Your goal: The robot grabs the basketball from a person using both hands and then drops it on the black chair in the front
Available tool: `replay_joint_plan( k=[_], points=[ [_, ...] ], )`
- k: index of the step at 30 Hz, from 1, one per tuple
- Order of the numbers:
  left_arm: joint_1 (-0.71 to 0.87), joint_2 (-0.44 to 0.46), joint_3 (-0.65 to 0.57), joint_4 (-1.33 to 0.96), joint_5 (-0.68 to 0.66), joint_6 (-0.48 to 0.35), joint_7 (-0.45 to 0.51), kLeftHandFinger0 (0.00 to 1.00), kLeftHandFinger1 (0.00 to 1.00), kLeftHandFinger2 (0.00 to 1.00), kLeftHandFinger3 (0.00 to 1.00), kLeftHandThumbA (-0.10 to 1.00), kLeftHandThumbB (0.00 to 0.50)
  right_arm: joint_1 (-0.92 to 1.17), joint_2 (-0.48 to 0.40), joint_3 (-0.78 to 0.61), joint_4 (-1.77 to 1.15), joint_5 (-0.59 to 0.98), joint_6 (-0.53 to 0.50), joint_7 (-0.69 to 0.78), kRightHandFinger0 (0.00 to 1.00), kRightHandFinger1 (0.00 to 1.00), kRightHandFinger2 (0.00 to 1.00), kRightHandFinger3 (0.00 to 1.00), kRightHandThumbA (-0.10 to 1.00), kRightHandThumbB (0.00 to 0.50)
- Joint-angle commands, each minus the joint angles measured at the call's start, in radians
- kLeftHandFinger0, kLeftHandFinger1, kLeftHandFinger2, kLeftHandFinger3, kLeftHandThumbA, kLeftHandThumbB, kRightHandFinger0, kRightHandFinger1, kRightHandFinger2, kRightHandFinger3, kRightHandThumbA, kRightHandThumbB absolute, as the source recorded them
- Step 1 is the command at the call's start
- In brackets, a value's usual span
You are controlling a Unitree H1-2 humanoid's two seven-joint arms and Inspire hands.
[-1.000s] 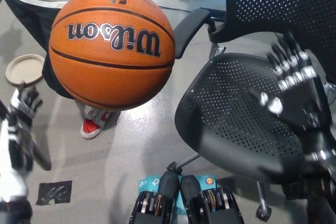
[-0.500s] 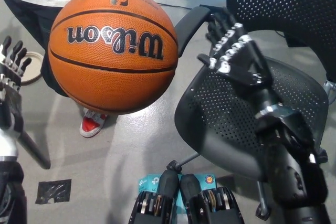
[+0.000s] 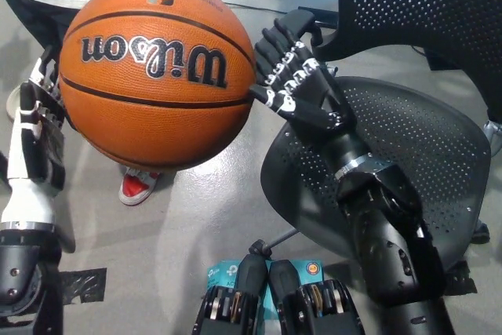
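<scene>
Wilson basketball [image 3: 157,72] sits between open left hand [image 3: 39,143] and right hand [image 3: 294,80], ungripped.

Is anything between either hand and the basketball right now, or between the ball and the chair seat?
Only the right hand, between the ball and the chair seat. The left hand and right hand flank the basketball at its sides. The black chair seat lies bare, except where the right arm crosses over it.

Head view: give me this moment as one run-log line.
phase: closing in on basketball | left hand: open at ball's left side | right hand: open at ball's right side | person: still holding ball | black chair: unoccupied
</scene>
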Motion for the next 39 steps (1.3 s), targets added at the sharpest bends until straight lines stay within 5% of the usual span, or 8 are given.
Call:
replay_joint_plan(
  k=[1,8,14,27,30,34,35,39],
  points=[
    [-0.023,-0.007,-0.018,-0.030,0.027,0.000,0.008,1.00,1.00,1.00,1.00,1.00,0.156,-0.036,0.035,-0.032,-0.029,0.134,0.053,0.103,1.00,1.00,1.00,1.00,1.00,0.485],
    [-0.018,-0.022,-0.028,0.000,0.022,-0.030,-0.003,1.00,1.00,1.00,1.00,1.00,0.136,-0.017,0.061,-0.076,-0.050,0.203,0.108,0.119,1.00,1.00,1.00,1.00,1.00,0.487],
    [-0.018,-0.022,-0.038,-0.001,0.011,-0.015,-0.017,1.00,1.00,1.00,1.00,1.00,0.163,-0.024,0.045,-0.023,-0.035,0.080,0.063,0.088,1.00,1.00,1.00,1.00,1.00,0.490],
    [-0.041,-0.072,-0.117,-0.007,0.073,0.001,0.000,1.00,1.00,1.00,1.00,1.00,0.171,-0.073,0.130,0.153,0.168,-0.320,-0.217,-0.099,1.00,1.00,1.00,1.00,1.00,0.437],
    [-0.047,-0.092,-0.148,0.001,0.123,0.012,0.020,1.00,1.00,1.00,1.00,1.00,0.182,-0.091,0.163,0.187,0.233,-0.396,-0.309,-0.144,1.00,1.00,1.00,1.00,1.00,0.382],
    [-0.047,-0.091,-0.154,0.001,0.127,0.012,0.028,1.00,1.00,1.00,1.00,1.00,0.184,-0.095,0.164,0.190,0.247,-0.403,-0.331,-0.152,1.00,1.00,1.00,1.00,1.00,0.377],
    [-0.059,-0.131,-0.179,0.015,0.083,-0.004,0.006,1.00,1.00,1.00,1.00,1.00,0.146,-0.121,0.202,0.226,0.323,-0.522,-0.455,-0.251,1.00,1.00,1.00,1.00,1.00,0.318],
    [-0.069,-0.133,-0.205,0.014,0.154,0.004,0.039,1.00,1.00,1.00,1.00,1.00,0.170,-0.124,0.205,0.247,0.324,-0.593,-0.469,-0.314,1.00,1.00,1.00,1.00,1.00,0.310]
  ],
)
